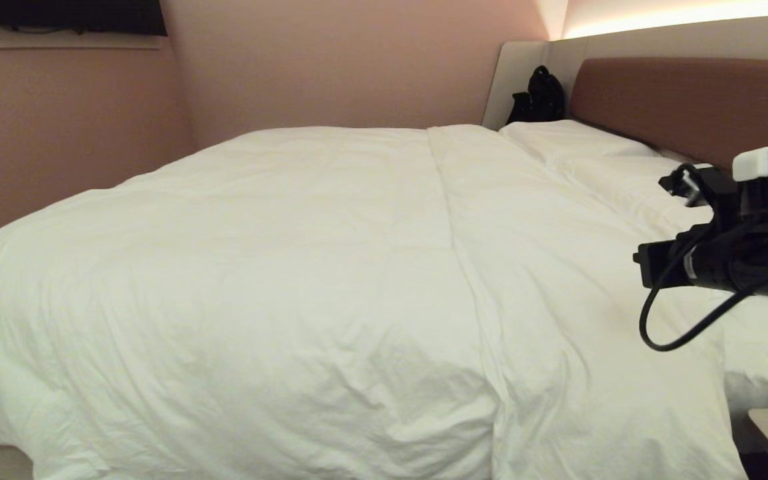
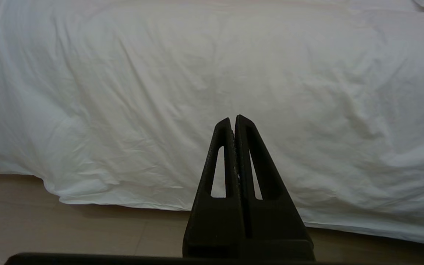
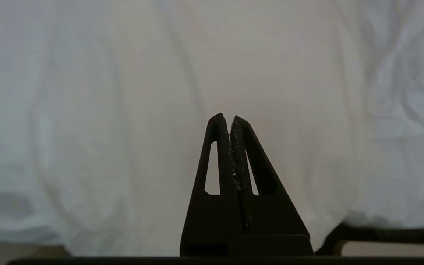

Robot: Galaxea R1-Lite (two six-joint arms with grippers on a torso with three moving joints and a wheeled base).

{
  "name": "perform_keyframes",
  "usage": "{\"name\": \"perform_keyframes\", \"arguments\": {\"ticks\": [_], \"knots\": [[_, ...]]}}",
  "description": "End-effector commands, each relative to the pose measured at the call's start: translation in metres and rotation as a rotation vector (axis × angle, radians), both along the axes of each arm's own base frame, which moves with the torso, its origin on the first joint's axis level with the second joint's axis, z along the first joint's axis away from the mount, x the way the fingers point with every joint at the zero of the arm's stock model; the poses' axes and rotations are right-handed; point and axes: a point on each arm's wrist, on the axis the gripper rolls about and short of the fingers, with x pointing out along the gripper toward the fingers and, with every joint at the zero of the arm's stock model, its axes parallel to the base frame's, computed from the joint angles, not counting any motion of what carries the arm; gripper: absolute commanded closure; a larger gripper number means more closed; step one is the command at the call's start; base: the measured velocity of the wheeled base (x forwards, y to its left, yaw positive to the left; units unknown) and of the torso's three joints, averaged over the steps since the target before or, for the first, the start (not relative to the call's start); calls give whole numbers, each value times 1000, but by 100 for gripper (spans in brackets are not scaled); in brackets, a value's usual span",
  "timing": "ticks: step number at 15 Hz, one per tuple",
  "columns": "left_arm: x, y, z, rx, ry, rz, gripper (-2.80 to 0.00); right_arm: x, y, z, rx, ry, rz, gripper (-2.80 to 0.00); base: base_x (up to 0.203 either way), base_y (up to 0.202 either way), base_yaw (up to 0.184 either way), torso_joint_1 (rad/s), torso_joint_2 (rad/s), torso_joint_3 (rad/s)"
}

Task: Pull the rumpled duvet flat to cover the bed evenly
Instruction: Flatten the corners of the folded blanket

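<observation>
Head view shows the duvet (image 1: 331,280) already spread across most of the bed (image 1: 697,100), only soft wrinkles left, while left gripper (image 2: 233,119) and right gripper (image 3: 226,117) are both closed, empty.

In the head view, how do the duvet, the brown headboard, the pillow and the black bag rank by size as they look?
1. Duvet: fills most of the picture.
2. Headboard.
3. Pillow: looks smaller than the headboard, though both run out of sight behind the right arm, so this order is unsure.
4. Bag: smallest and farthest.
</observation>
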Motion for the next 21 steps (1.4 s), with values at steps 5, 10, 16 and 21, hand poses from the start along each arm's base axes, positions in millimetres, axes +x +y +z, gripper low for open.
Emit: {"name": "perform_keyframes", "arguments": {"ticks": [5,10,16,21], "knots": [[0,0,0,0,-1,0,0,42,-51,-21,54,52,-172,0,0,0,0,0,0,0],[0,0,0,0,-1,0,0,126,-80,-25,150,-29,-193,0,0,0,0,0,0,0],[0,0,0,0,-1,0,0,185,-90,-42,159,-19,-204,0,0,0,0,0,0,0],[0,0,0,0,-1,0,0,195,-94,-102,139,173,-254,0,0,0,0,0,0,0]]}}
